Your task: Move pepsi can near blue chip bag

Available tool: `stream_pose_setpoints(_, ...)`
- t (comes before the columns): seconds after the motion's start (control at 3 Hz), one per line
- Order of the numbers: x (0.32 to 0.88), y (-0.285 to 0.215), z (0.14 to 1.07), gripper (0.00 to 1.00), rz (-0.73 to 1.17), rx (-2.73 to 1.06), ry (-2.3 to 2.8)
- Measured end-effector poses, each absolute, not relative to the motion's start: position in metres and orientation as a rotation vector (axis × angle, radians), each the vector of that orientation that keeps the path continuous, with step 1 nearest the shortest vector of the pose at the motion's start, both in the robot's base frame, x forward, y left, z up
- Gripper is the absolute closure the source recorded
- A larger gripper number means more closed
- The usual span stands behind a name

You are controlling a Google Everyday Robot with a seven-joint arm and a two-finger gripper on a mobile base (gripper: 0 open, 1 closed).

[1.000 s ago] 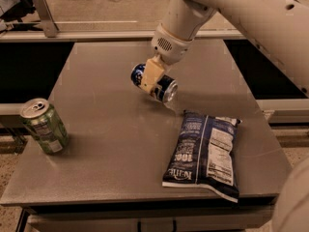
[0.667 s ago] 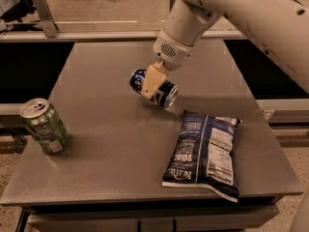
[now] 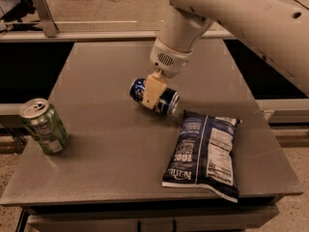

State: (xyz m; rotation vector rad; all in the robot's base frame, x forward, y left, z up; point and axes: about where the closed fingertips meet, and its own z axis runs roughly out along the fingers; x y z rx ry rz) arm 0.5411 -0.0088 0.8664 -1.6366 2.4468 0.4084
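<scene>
Table [image 3: 106, 178] edge at 9 o'clock holds a green can [image 3: 43, 125], standing slightly tilted. Near the middle, the gripper [image 3: 154, 96] reaches down from 12 o'clock, its fingers clenched around the pepsi can [image 3: 168, 102], which lies sideways with one silver end facing 4 o'clock. Just beside that end, toward 4 o'clock, the blue chip bag [image 3: 205, 153] lies flat, white label panel up.

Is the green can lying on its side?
No, the green can stands upright at left on the table; the gripper holds the pepsi can mid-table.
</scene>
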Motion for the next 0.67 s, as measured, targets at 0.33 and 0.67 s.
stream_pose_setpoints(0.33, 0.5363, -0.0065, 0.8604, 1.00, 0.378, -1.699, 2.446)
stream_pose_setpoints(0.67, 0.5333, -0.0037, 0.8568, 0.81, 0.367, -1.733, 2.437)
